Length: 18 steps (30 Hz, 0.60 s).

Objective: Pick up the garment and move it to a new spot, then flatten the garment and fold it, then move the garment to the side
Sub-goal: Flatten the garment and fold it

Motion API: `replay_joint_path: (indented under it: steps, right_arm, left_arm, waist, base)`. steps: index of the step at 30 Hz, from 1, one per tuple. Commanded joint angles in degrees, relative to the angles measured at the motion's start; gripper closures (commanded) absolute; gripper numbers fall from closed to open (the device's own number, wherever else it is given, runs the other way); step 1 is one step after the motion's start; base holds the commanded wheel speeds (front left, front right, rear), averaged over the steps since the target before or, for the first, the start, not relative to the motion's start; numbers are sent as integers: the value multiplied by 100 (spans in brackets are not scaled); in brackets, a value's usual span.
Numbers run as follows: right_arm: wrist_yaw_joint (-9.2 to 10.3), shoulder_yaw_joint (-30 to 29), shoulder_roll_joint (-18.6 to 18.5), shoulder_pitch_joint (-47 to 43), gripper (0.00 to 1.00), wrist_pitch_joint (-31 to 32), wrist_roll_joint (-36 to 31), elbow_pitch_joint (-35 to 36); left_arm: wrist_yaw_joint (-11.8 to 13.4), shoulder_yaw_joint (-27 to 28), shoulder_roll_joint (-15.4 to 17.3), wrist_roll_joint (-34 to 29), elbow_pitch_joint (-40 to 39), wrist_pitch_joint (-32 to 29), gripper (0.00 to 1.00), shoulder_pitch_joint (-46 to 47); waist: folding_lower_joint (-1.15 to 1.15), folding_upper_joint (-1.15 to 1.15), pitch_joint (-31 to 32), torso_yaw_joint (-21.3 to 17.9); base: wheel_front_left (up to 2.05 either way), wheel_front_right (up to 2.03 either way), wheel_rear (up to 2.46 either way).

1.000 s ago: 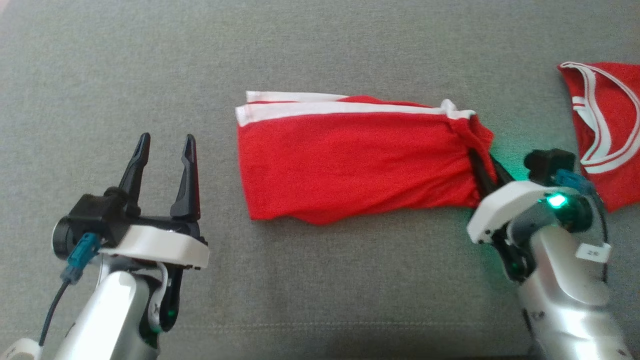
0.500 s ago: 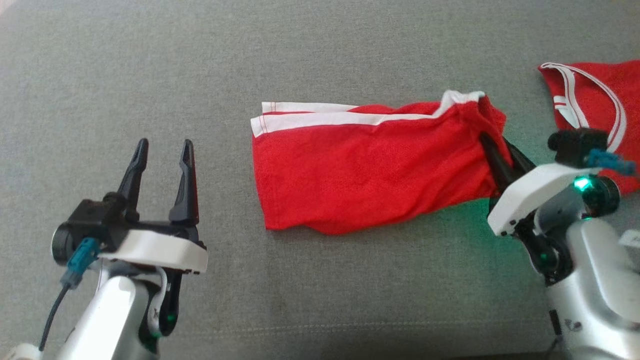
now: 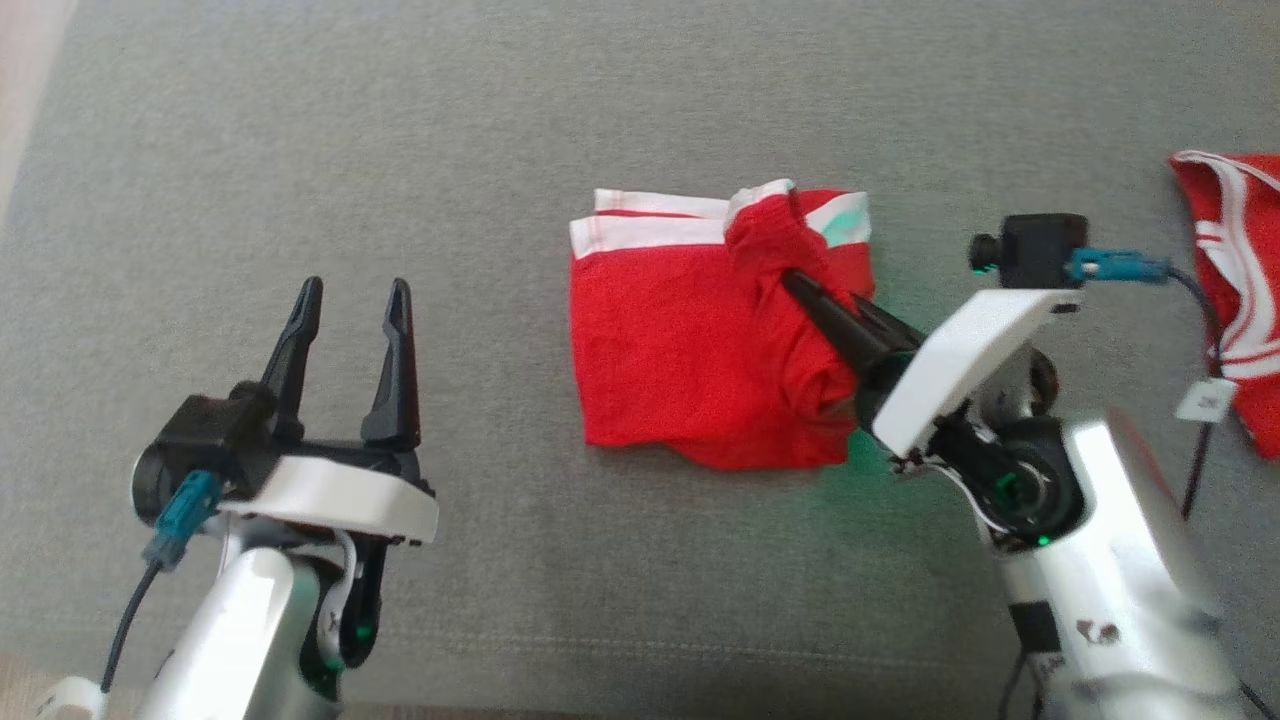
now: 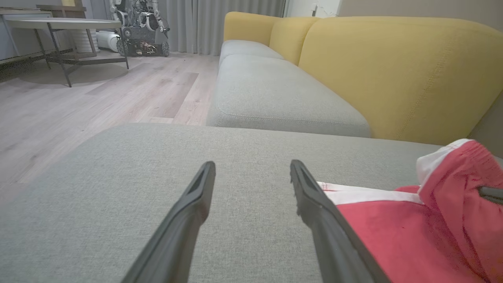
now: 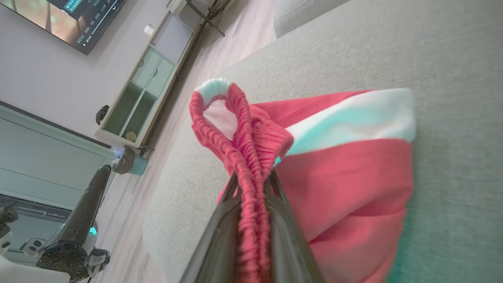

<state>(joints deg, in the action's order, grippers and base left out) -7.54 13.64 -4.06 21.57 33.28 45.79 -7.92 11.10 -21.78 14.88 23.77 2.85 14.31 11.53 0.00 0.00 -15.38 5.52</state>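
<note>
Head view, item 1: right gripper [image 3: 800, 285]. Its fingers are pressed nearly together, pinching the bunched elastic waistband [image 3: 765, 225] of the garment [image 3: 680, 350]. That end is raised over the part of the garment that lies flat.

Item 2: garment, red shorts with a white side stripe. It rests on the grey cushion [image 3: 600, 120] and is doubled over at the gripped end (green light from the arm tints the stripe there).

Item 3: left gripper [image 3: 355, 300]. Fingers spread wide, nothing between them, touching nothing. It stands well apart from the garment, on the garment's left.

Item 4: second red piece [image 3: 1225, 270] with white trim, well apart from the garment on its right, cut off by the frame edge.

Right wrist view, additions: the waistband [image 5: 251, 157] is seen close, clamped between the right gripper's [image 5: 253, 177] two fingers and looping up past their tips. The garment [image 5: 353, 177] spreads flat beyond the tips. Behind the garment are a wall screen [image 5: 70, 15] and a low cabinet [image 5: 137, 94].

Left wrist view, additions: the left gripper [image 4: 252, 165] has bare cushion showing between its parted fingers. The garment [image 4: 393, 228] lies just right of the right-hand finger, whether touching it I cannot tell. Beyond the garment are a yellow backrest [image 4: 393, 70], a wood floor [image 4: 78, 98] and a table [image 4: 59, 23].
</note>
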Motion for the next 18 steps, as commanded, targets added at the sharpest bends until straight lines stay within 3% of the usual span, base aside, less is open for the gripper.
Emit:
replay_joint_path:
  steps: [1, 13, 14, 15, 16, 18]
  right_arm:
    - [5, 140, 95, 265, 100, -83, 12, 142]
    - [5, 1446, 117, 1246, 100, -1681, 897, -1873]
    - [5, 1546, 117, 1322, 83, -1813, 955, -1991]
    - [5, 1648, 117, 1383, 46, -1933, 1055, -2079]
    - [5, 1766, 117, 1442, 0, -2035, 1129, -2151]
    - [5, 1999, 117, 1561, 0, -2301, 1186, -2215]
  left_arm:
    - [-9, 198, 72, -48, -138, 68, 0, 265]
    - [-219, 256, -173, -180, -14, 69, 0, 395]
    - [-229, 261, -191, -196, -8, 69, 0, 398]
    - [-241, 267, -207, -212, 0, 69, 0, 401]
    - [-252, 275, -217, -226, 10, 69, 0, 401]
    - [-274, 302, -231, -250, 30, 69, 0, 400]
  waist:
    - [0, 0, -37, 99]
    - [0, 0, -266, 493]
    - [0, 0, -276, 502]
    - [0, 0, -282, 509]
    - [0, 0, -288, 508]
    - [0, 0, -295, 491]
  base:
    - [0, 0, 0]
    - [0, 0, 0]
    - [0, 0, 0]
    - [0, 0, 0]
    - [0, 0, 0]
    - [0, 0, 0]
